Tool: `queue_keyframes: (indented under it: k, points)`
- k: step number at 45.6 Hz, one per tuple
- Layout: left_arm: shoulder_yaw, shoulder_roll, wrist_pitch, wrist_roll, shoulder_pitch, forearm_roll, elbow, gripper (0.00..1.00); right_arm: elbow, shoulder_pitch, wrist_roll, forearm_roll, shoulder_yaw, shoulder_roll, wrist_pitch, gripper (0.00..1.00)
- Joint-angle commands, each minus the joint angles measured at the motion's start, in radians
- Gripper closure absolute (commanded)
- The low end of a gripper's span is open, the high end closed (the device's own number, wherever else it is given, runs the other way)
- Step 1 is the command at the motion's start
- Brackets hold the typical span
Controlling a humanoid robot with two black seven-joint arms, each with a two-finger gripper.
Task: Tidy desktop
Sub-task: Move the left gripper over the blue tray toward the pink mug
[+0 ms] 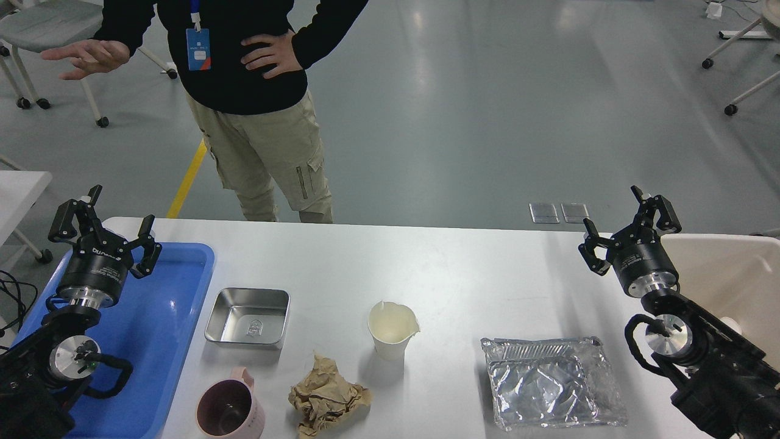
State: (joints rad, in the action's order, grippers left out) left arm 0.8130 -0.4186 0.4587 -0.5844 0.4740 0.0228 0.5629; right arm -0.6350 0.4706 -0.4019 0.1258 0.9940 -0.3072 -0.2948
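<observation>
The white desktop [426,262] fills the lower half of the head view. On it lie a small steel tray [248,317], a pink mug [230,410], a crumpled brown paper wad [328,396], a white paper cup [393,329] with a torn rim, and a crushed foil container [551,381]. My left gripper [105,222] hovers open above the far end of the blue tray [164,329], holding nothing. Over the right edge of the desktop, beside the beige bin [725,274], my right gripper [627,222] is also open and empty.
A person in a black top and beige trousers [262,140] stands just behind the table's far edge. Office chairs stand on the grey floor at the back left [49,36] and back right [743,55]. Another white table's corner [18,195] shows at the left.
</observation>
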Motion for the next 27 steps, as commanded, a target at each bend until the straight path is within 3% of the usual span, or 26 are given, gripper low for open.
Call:
queue_keyframes:
  k: [1,27]
  points:
    - [0.000,0.000,-0.011,0.000,0.002,-0.003,0.000,0.04,0.001,0.000,0.000,0.000,-0.001,0.000,0.000,0.00]
    - [0.054,-0.020,-0.012,0.002,0.012,-0.009,0.000,0.04,0.003,0.005,0.000,0.000,-0.001,0.000,0.002,0.00]
